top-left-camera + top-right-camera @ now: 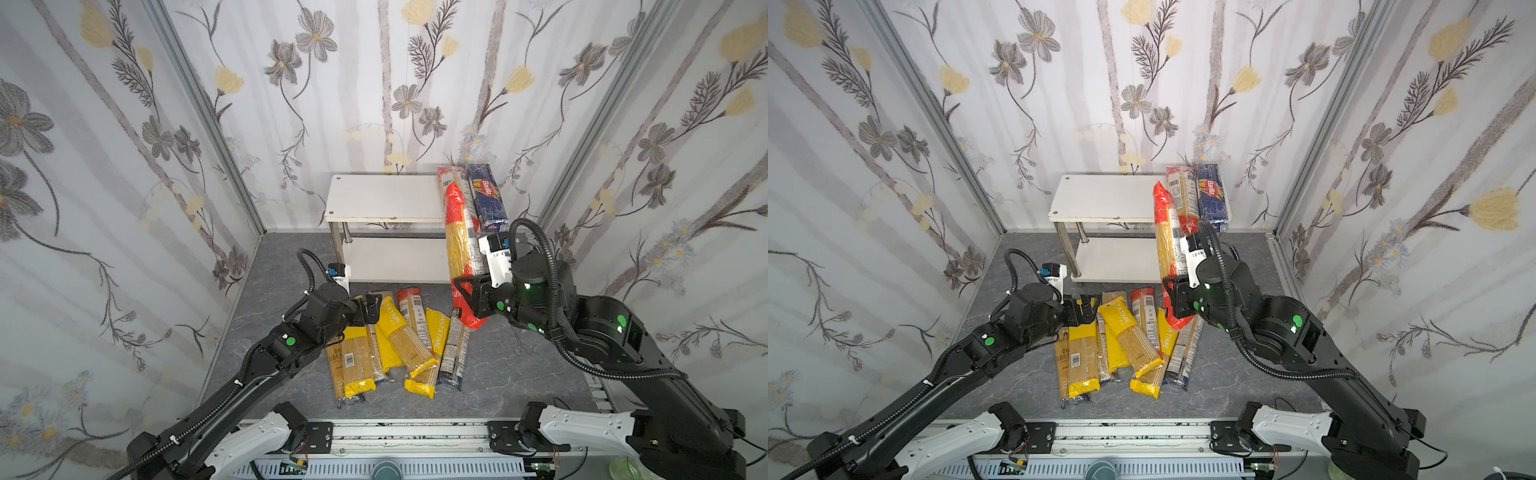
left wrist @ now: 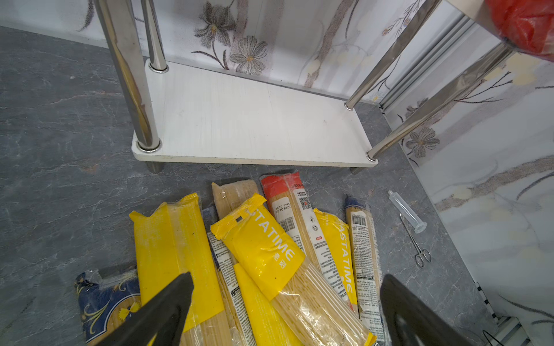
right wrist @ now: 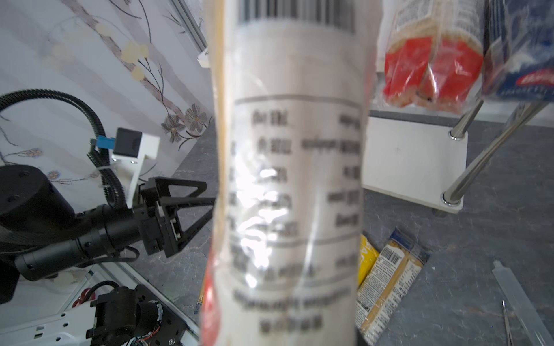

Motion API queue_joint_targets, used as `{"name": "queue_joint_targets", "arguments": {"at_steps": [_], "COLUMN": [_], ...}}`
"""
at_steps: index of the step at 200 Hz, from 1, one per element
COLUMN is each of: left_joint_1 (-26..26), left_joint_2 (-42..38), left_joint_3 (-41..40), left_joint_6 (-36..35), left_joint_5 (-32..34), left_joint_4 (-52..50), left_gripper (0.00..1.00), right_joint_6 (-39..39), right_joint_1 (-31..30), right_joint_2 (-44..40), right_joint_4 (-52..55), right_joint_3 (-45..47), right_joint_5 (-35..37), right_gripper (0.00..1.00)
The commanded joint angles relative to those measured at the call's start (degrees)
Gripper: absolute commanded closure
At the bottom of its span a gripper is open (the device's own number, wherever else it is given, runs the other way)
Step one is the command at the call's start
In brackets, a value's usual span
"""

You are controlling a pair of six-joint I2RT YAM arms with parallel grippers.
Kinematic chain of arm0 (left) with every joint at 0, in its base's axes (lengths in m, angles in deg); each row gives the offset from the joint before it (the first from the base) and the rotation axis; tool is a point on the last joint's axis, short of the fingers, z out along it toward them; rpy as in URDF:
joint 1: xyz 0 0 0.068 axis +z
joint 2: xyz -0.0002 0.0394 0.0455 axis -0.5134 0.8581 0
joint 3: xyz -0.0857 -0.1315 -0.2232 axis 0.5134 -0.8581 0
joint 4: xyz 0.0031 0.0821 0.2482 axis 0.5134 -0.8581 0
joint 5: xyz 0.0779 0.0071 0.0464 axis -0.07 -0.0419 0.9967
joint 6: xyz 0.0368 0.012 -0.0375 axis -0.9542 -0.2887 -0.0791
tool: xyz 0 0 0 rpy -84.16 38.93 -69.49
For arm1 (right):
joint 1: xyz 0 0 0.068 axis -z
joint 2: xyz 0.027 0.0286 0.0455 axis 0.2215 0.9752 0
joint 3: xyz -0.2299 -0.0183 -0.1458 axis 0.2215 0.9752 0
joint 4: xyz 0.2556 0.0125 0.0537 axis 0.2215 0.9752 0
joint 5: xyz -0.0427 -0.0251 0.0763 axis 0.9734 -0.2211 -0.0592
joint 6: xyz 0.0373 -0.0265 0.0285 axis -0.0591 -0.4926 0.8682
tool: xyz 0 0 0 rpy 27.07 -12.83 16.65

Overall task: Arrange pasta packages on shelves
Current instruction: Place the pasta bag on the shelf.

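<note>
We see the right gripper (image 1: 464, 299) clamped across a long, narrow spaghetti bag (image 1: 459, 232), its black angular jaws pressed into the crinkly film near the bag's red lower end. The bag stands almost upright, clear of the floor. Straight tan strands show through glossy plastic, and a white printed label faces the wrist camera. Its red upper end reaches the level of the top board (image 1: 386, 197); we cannot tell whether it touches it.

The left gripper (image 2: 286, 278) hangs with its matte black jaws spread wide, holding nothing. It hangs just above the pile (image 2: 263, 248) of slim bags that overlap on the grey marbled floor (image 1: 498, 365). Their ends are yellow, red or dark blue, and their film is creased.

Behind the pile stand the shelves (image 1: 1100, 199), two flat white rectangular boards on round, mirror-bright metal legs (image 2: 132, 75). The lower board (image 2: 254, 125) has a faint wood grain. On the right part of the top board lie a second red-ended bag (image 1: 1181, 191) and, just beside it, a dark-blue Barilla pack (image 1: 488, 199). Both overhang the front edge.

Near the pile, a clear plastic syringe (image 2: 406, 211) and thin metal forceps (image 2: 418, 242) lie on the floor.
</note>
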Motion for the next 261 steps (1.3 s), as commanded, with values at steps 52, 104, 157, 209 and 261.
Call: {"name": "queue_joint_targets", "arguments": {"at_steps": [52,104,157,209,261], "left_joint_1": [0.33,0.84,1.37,1.71,1.71], "left_joint_2": [4.99,7.56,11.04,13.22,12.93], "left_joint_3": [3.67,6.49,8.82,9.64,9.16], "left_joint_6": [-2.36,-3.91,-4.78,-4.96,-4.39], "left_joint_5": [-0.23,-0.13,0.0,0.04,-0.27], "left_joint_4": [0.51,0.43,0.51,0.51,0.51], "left_gripper": [0.0,0.0,0.0,0.0,0.0], "right_joint_6": [-11.97,-11.45,-10.74,-10.3,-11.48], "right_joint_1": [16.35,23.61,26.5,28.2,27.96], "right_joint_2": [33.59,41.72,46.42,49.73,47.67], "right_joint_4": [0.11,-6.25,-7.4,-7.65,-6.96], "right_joint_3": [-49.27,-51.39,-51.45,-51.39,-51.41], "right_joint_5": [-8.21,-16.66,-18.88,-19.62,-19.44], "right_gripper": [0.75,0.68,0.56,0.38,0.29]}}
